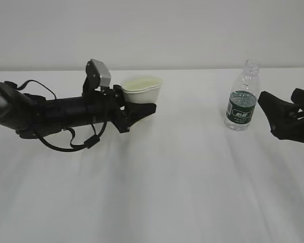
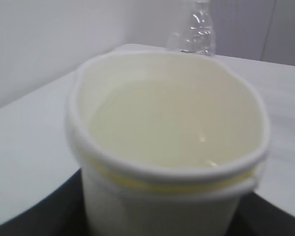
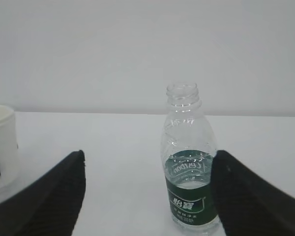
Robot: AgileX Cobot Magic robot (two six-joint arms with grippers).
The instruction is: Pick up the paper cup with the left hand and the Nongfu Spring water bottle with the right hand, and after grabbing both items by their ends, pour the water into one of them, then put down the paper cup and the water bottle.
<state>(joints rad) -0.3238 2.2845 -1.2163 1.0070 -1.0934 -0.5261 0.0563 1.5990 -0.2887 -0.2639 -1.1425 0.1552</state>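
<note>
Currently the left hand [image 1: 137, 109] grips the paper cup [image 1: 142, 90]: its black fingers [image 1: 142, 110] press on the cup's lower wall from either side, and the rolled rim is squeezed slightly out of round. The left wrist view looks straight down into the cup, where no water shows, so pouring appears not yet done. Whether the cup's base touches the table [image 1: 167, 177] or hangs just above it cannot be determined.

The Nongfu Spring water bottle [image 1: 242, 96] stands upright and uncapped on the table, directly ahead of the right hand [image 1: 271, 109]. The right wrist view shows the jaws spread wide, one to each side of the bottle, neither touching it. A small amount of water sits inside at label height. The bottle is still untouched and free-standing.

Judged from this arrangement, the pick-up step is in hand: the cup is already grasped, the bottle is not yet grasped. The next move calls for the left hand to keep its grip on the cup and hold it steady. The right hand still has to grasp the bottle.
</note>
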